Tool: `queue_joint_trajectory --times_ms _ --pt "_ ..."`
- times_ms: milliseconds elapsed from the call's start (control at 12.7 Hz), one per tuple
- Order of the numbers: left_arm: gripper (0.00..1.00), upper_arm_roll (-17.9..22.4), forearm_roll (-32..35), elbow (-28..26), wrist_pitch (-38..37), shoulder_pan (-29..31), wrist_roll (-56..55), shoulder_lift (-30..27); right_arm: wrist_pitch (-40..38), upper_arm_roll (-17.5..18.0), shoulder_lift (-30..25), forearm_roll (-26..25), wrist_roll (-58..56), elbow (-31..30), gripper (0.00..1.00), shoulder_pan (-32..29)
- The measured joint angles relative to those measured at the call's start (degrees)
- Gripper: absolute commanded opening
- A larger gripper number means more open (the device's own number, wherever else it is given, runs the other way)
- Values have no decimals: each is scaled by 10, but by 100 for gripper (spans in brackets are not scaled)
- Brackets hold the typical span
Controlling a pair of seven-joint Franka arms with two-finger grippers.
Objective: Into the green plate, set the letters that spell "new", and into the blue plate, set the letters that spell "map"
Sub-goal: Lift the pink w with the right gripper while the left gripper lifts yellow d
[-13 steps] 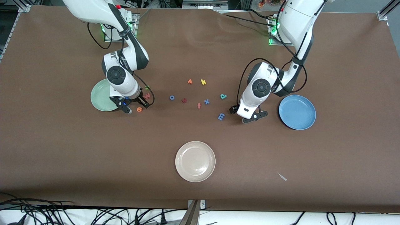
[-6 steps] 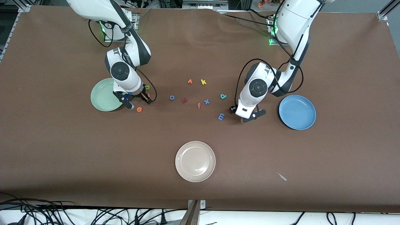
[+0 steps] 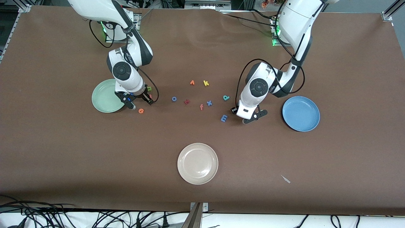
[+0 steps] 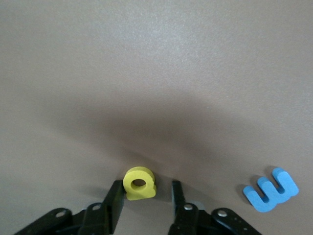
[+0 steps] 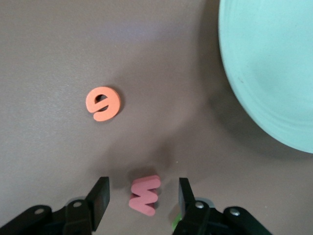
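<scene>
My right gripper (image 5: pixel 143 183) is down at the table, open, with the salmon-pink "w" (image 5: pixel 145 195) between its fingers (image 5: pixel 101 196) and a gap on each side. The orange "e" (image 5: pixel 103 103) lies close by, nearer the front camera (image 3: pixel 141 110), and the olive "n" (image 3: pixel 149 88) lies just past the gripper (image 3: pixel 140 104). The green plate (image 3: pixel 104 96) is beside it. My left gripper (image 4: pixel 146 187) is low over the yellow "a" (image 4: pixel 139 183): one finger (image 4: pixel 115 198) touches it, the other stands off. The blue "m" (image 4: pixel 270 190) lies beside it. The teal "p" (image 3: pixel 226 98) and the blue plate (image 3: pixel 301 114) are near.
Between the arms lie a blue "o" (image 3: pixel 174 98), a dark red letter (image 3: pixel 187 101), a pink "f" (image 3: pixel 201 107), a blue "x" (image 3: pixel 209 103), an orange wedge (image 3: pixel 192 82) and a yellow "k" (image 3: pixel 206 83). A cream plate (image 3: pixel 197 163) sits nearer the front camera.
My right gripper has moved from beside the "e" to around the "w". My left gripper's fingers have narrowed around the "a", and that hand has shifted slightly toward the "m".
</scene>
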Motion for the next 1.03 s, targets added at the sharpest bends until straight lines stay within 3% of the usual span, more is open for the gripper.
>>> queue_joint_trajectory --times_ms 474,632,711,1026 --pt "23 0 0 1 1 -1 0 0 22 2 7 0 11 -6 32 7" --pt "19 0 0 1 1 -1 0 0 31 2 9 0 13 -7 5 10" --pt "16 0 0 1 1 -1 0 0 31 2 9 0 13 -7 0 11" --pt "12 2 0 6 -13 -1 2 0 26 1 -2 0 10 -1 0 11"
